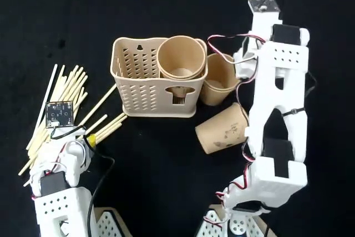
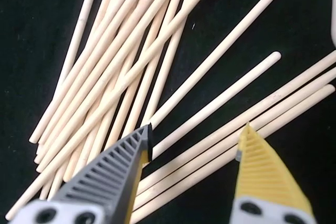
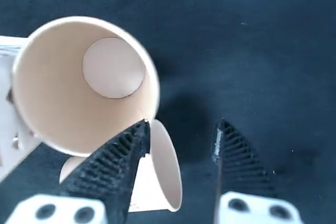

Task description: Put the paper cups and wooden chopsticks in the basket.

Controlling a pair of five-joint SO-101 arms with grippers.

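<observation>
Left end effector (image 2: 197, 127): jaws spread over the loose chopsticks (image 2: 121, 61) at the basket's (image 1: 145, 84) 9 o'clock, placed to pinch a few | Right end effector (image 3: 184, 127): released, just beside the upright cup (image 3: 86, 85) at 3 o'clock | tipped cup (image 1: 222, 129): 5 o'clock | third cup (image 1: 181, 56): already inside basket.

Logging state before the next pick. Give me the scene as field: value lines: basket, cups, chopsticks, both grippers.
basket: upright, mid-table
cup in basket: upright, mouth up
upright cup: outside the basket, close beside it on the right arm's side
tipped cup: on its side, outside the basket
chopsticks: loose pile outside the basket, a few nearer to it
left gripper: open, over the chopsticks
right gripper: open, empty, by the upright cup's rim
</observation>
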